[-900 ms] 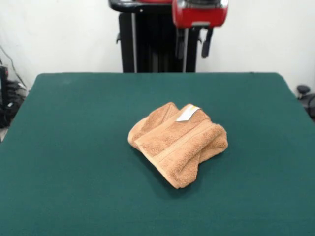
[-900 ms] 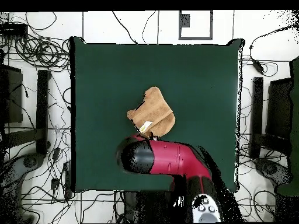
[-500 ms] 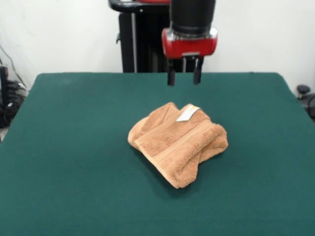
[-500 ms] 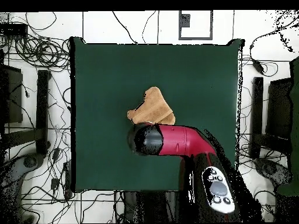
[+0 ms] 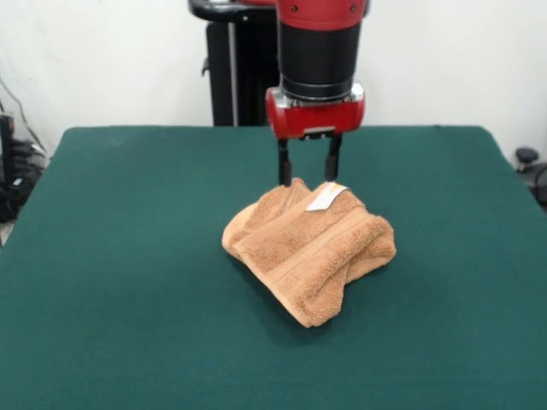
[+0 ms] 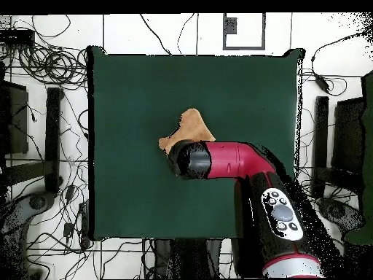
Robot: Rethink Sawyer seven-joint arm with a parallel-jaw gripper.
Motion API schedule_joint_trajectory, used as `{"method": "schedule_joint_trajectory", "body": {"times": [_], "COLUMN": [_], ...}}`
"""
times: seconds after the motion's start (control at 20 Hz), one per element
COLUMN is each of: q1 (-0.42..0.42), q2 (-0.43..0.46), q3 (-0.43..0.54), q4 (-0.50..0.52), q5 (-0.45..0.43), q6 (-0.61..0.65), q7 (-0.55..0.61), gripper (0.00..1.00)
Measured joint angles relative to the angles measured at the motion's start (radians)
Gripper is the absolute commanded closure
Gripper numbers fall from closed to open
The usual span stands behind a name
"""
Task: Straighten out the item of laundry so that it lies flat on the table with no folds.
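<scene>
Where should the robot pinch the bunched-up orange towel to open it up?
Probably the raised fold at the towel's far edge, beside the white tag, from straight above. That ridge stands highest, and the open gripper hangs just over it.

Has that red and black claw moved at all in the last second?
Yes. The claw has come down from above the green table's far edge to the crumpled orange-tan towel's top.

the light is bright and even, coming from above. a soft dark shadow sits under the towel on the desk. there is no glare, and the front view looks clear.
</scene>
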Motion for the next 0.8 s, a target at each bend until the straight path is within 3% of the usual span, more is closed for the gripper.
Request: {"method": "schedule_joint_trajectory", "body": {"times": [0.3,0.8], "q1": [-0.035,-0.084], "q2": [0.006,0.044], "q3": [0.054,0.117], "q4": [-0.029,-0.056], "q5": [-0.033,-0.180], "q6": [0.003,0.002], "q7": [0.000,0.000], "gripper": [0.00,0.00]}}
